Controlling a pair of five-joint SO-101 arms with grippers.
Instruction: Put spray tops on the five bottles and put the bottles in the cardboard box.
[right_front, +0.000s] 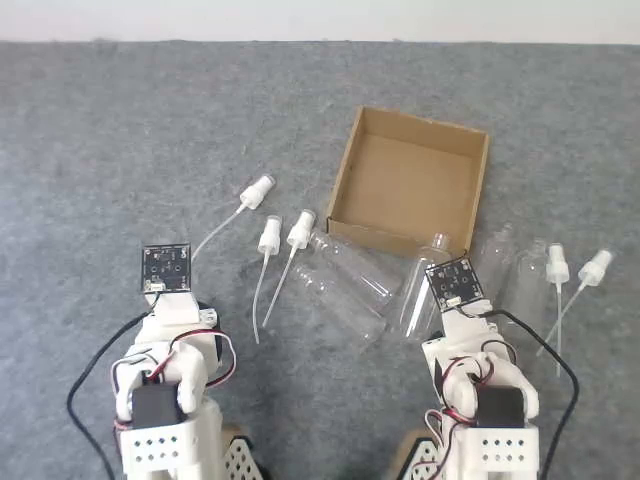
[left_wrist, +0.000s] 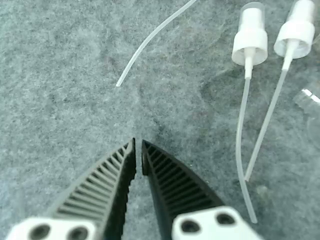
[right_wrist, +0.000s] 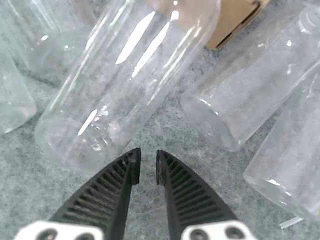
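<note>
From above, the cardboard box (right_front: 410, 185) is seen open, far and right of centre, with five bottles (right_front: 345, 268) lying along its near side and spray tops (right_front: 270, 235) scattered left and right. At the left wrist, the left gripper (left_wrist: 138, 145) is held closed and empty over the grey mat (left_wrist: 60, 75). At the right wrist, the right gripper (right_wrist: 147, 157) is closed on nothing, just short of one of the bottles (right_wrist: 125, 85).

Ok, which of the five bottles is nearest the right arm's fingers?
The bottle lying straight ahead of the right fingers, base toward them, neck at the cardboard box. The other four lie off to the sides.
</note>
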